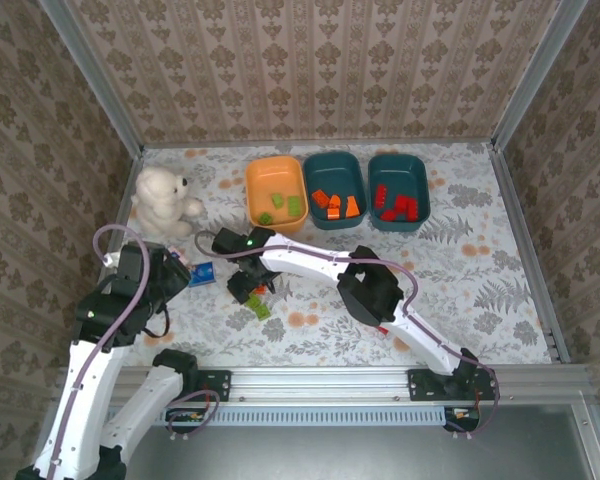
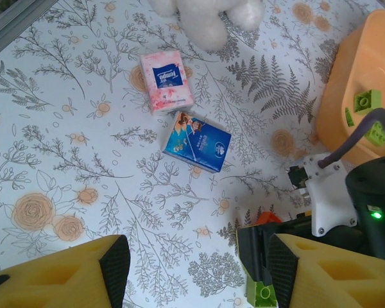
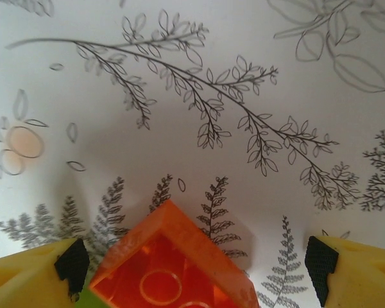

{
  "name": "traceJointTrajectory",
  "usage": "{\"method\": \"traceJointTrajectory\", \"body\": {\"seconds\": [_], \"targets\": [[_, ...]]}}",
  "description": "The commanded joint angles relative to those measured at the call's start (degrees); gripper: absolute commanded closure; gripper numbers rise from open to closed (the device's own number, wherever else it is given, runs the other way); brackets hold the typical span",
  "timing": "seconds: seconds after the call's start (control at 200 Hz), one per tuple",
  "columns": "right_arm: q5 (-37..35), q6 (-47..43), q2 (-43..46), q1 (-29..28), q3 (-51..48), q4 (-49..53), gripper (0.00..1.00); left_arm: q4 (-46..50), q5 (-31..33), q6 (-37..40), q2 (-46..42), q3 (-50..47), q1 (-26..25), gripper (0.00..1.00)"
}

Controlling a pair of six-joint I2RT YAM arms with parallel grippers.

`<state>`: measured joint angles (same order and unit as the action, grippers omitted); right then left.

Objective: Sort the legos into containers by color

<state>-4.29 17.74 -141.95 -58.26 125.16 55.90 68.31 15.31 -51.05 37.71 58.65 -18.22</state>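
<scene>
A white teddy bear (image 1: 163, 203) sits upright at the far left of the floral table (image 1: 480, 270). Near of it, the left gripper (image 2: 196, 263) hangs above the table with its yellow fingers (image 2: 64, 279) spread wide and nothing between them. In its wrist view a pink tissue packet (image 2: 167, 82) lies just near of the bear. A blue packet (image 2: 196, 142) lies close beside that, a narrow strip of table showing between the two.

To the right of the blue packet, the right gripper (image 1: 252, 290) is down at the table surface, its arm reaching across from the near right. Its jaws are released and straddle a loose orange brick (image 3: 170, 263) that lies on the table. The pad (image 3: 72, 262) at the left of the wrist view is close against the brick's edge, though I cannot tell whether it touches. The opposite pad stands well apart from the brick. A lime green brick (image 1: 259, 309) lies just near of the orange one, also on the table.

Beyond them, three trays stand in a row along the far side, just beside one another. The orange tray (image 1: 255, 180), leftmost, holds a few green bricks (image 1: 295, 205). The middle teal tray (image 1: 336, 162) holds orange bricks (image 1: 332, 203). The right teal tray (image 1: 398, 163) holds red bricks (image 1: 395, 205)
</scene>
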Motion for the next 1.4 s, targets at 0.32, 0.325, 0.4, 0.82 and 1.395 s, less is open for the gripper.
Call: {"method": "traceJointTrajectory", "body": {"seconds": [0.32, 0.325, 0.4, 0.82, 1.395], "targets": [[-5.0, 0.2, 0.2, 1.2, -0.2, 3.3, 0.36, 1.5, 0.1, 0.2, 0.4, 2.2, 0.5, 0.37], [-5.0, 0.2, 0.2, 1.2, -0.3, 3.2, 0.36, 1.5, 0.0, 0.2, 0.4, 2.2, 0.5, 0.37], [-5.3, 0.1, 0.9, 1.4, -1.1, 3.0, 0.38, 1.1, -0.4, 0.2, 0.7, 2.0, 0.6, 0.38], [-3.0, 5.1, 9.0, 3.1, -8.1, 0.9, 0.71, -5.0, -10.5, 2.9, 2.6, -3.6, 0.4, 0.41], [2.1, 10.6, 20.1, 28.4, -13.4, -11.9, 0.73, -25.9, -25.1, 7.7, 24.7, -5.4, -6.8, 0.41]]}}
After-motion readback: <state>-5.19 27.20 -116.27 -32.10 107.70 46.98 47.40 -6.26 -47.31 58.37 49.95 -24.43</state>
